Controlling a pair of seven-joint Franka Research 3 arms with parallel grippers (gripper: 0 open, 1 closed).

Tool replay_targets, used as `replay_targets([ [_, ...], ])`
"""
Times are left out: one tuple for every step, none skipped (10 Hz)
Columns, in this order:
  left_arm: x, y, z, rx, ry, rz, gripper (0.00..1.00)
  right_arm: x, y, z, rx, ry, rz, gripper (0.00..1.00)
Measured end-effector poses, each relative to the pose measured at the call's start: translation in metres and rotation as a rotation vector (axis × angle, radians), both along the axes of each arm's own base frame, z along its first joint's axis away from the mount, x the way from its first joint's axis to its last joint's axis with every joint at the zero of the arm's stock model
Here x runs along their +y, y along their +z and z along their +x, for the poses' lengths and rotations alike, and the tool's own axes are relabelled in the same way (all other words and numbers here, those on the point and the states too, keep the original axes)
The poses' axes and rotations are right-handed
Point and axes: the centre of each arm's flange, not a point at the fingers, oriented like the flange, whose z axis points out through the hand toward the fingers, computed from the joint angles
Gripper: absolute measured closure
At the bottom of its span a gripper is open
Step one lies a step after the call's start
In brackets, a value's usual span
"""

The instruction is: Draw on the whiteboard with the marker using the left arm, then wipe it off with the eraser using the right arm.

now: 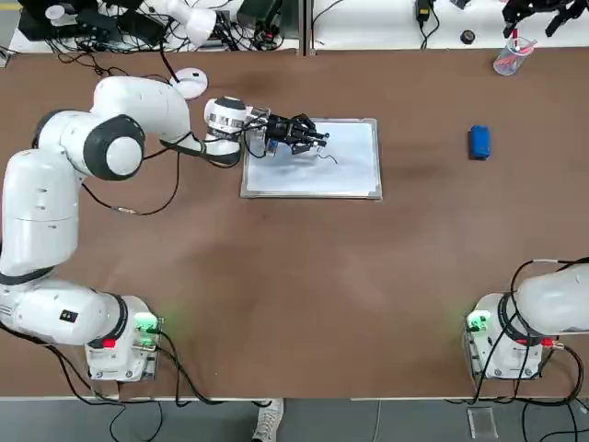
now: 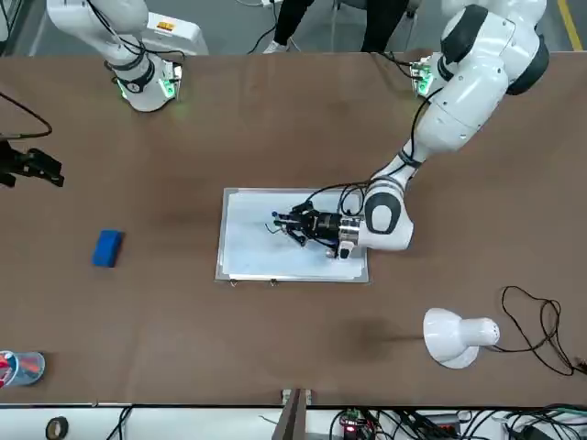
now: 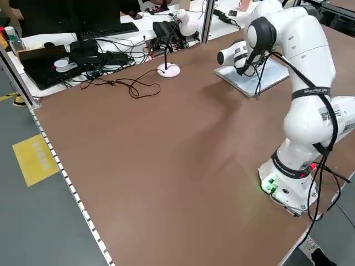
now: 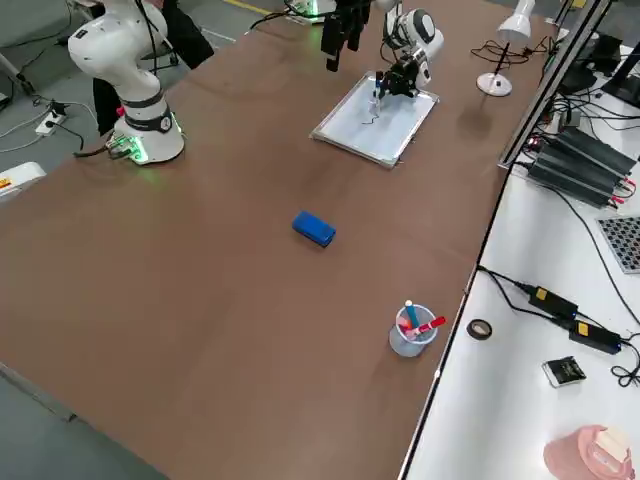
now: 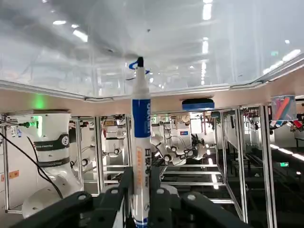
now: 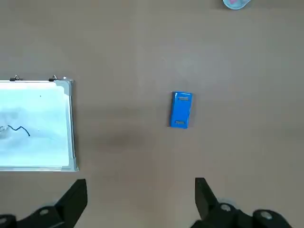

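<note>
Marker tip on the whiteboard

The left gripper [image 1: 308, 138] is clamped on the white, blue-banded marker [image 5: 140, 142], tip seemingly touching the whiteboard [image 1: 354, 175] beside a dark squiggle [image 6: 18, 129]; bare board lies beyond the fingers. The right gripper [image 6: 140, 199] hangs apart-fingered above the eraser [image 6: 181, 110].

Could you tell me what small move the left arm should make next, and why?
Probably keep sliding the marker tip across the whiteboard to lengthen the stroke: the left gripper is shut on the marker, its tip on the board, and only a short squiggle shows. The eraser lies untouched.
</note>
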Motion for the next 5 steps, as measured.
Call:
replay_targets([
  [0.001, 0.001, 0.004, -0.001, 0.003, 0.005, 0.83, 0.0, 0.0, 0.0, 0.001, 0.001, 0.0, 0.0],
  [0.001, 0.002, 0.008, 0.001, 0.008, 0.01, 0.83, 0.001, 0.0, 0.0, 0.001, 0.001, 0.0, 0.0],
  [0.002, 0.004, 0.013, 0.001, 0.013, 0.015, 0.83, 0.001, 0.0, 0.0, 0.001, 0.001, 0.0, 0.0],
  [0.002, 0.006, 0.018, 0.002, 0.014, 0.028, 0.83, 0.001, 0.0, 0.0, 0.001, 0.001, 0.0, 0.0],
  [0.002, 0.011, 0.023, 0.006, 0.011, 0.041, 0.83, 0.001, 0.0, 0.0, 0.001, 0.001, 0.0, 0.0],
])
